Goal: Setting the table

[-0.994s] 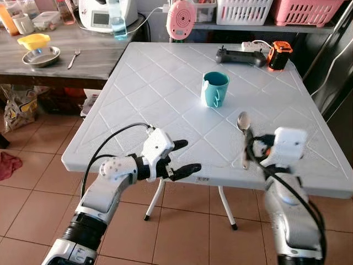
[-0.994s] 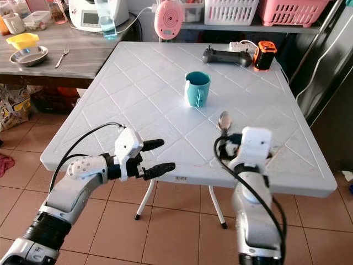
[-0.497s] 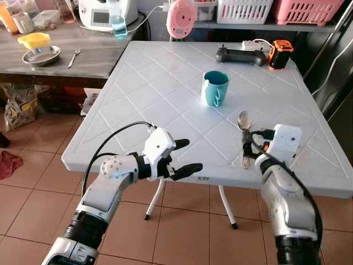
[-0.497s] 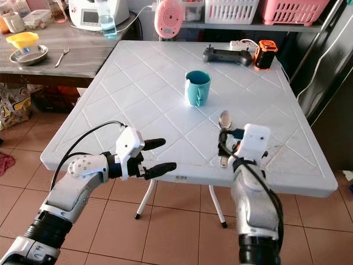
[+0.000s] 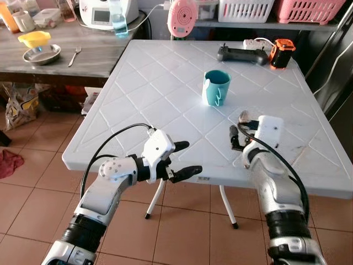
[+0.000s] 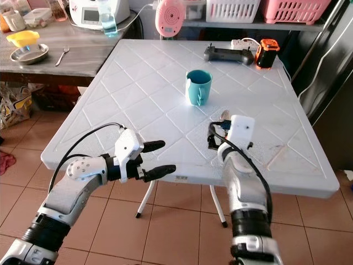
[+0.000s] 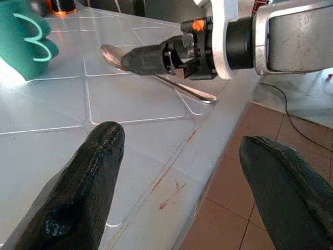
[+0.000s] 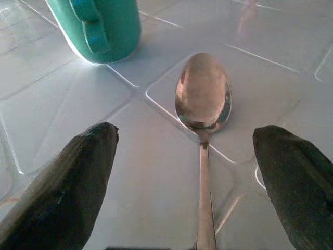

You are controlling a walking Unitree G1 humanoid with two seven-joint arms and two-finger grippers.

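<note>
A white plastic desk [image 5: 160, 105] with a raised diamond pattern stands on thin metal legs [image 5: 156, 200] over terracotta floor tiles [image 5: 33, 182]. To its left runs a grey wood-grain counter [image 5: 83, 52], with bags [image 5: 19, 105] tucked in the shade beneath it. Along the far wall a shelf [image 5: 259, 25] carries a white basket [image 5: 246, 10] and a pink basket [image 5: 309, 10]. Daylight falls unevenly across everything. A red cloth [image 5: 10, 164] lies on the tiles.

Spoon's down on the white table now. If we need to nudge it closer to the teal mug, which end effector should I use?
Right. The right end effector is open directly over the spoon, fingers either side of its handle, with the teal mug just beyond. The left end effector hovers open off the table's near edge, farther from both.
</note>
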